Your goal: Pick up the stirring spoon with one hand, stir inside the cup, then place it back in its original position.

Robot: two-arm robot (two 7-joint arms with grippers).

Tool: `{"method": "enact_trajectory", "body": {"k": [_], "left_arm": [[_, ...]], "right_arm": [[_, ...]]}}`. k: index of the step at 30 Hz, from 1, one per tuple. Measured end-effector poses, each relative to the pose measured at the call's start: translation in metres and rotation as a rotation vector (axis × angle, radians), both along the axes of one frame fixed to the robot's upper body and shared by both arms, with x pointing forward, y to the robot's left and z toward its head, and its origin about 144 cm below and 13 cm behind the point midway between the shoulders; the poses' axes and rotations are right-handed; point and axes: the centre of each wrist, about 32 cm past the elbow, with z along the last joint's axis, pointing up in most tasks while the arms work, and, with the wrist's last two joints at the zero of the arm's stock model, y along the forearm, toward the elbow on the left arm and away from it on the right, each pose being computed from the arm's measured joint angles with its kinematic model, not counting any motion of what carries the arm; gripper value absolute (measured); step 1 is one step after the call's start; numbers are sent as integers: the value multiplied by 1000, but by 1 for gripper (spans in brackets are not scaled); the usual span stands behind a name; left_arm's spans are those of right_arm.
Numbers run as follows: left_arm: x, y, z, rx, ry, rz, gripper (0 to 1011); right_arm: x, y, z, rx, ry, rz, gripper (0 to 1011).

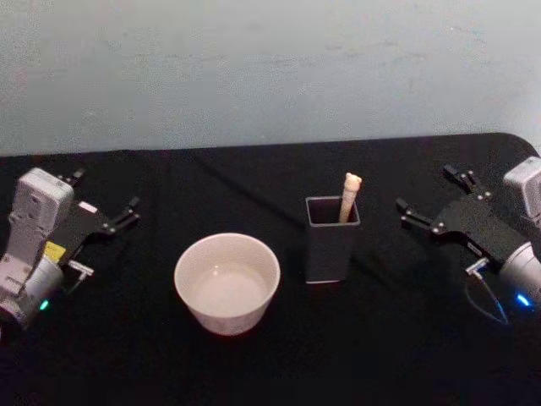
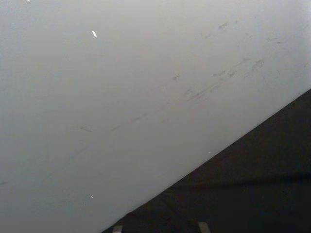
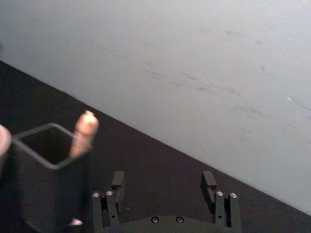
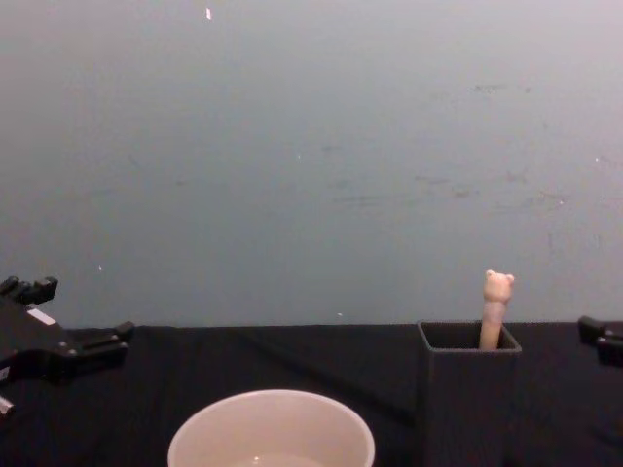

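The stirring spoon (image 1: 350, 194) stands upright in a dark grey square holder (image 1: 331, 241); just its beige bear-topped handle (image 4: 495, 306) pokes out, and its bowl is hidden inside. The cream-white cup (image 1: 226, 282) sits to the left of the holder, its rim (image 4: 271, 428) low in the chest view. My right gripper (image 1: 429, 196) hovers open to the right of the holder, nothing between its fingers (image 3: 117, 180); the right wrist view has the spoon handle (image 3: 84, 133) ahead of it. At the table's left, my left gripper (image 1: 106, 196) is open and idle.
The black tablecloth (image 1: 279, 364) covers the table, ending at a pale grey wall (image 1: 270, 68) behind. Free room lies between the cup and the left arm, and in front of the holder.
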Motion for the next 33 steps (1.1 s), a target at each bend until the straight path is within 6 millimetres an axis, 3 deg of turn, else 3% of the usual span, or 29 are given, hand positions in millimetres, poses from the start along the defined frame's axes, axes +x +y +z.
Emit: {"method": "enact_trajectory", "body": {"k": [16, 33], "left_arm": [[0, 0, 0, 0, 0, 0, 1001], [0, 0, 0, 0, 0, 0, 1001]], "right_arm": [[-11, 8, 7, 120, 45, 188, 1002], [20, 21, 6, 204, 127, 241, 1002]]}}
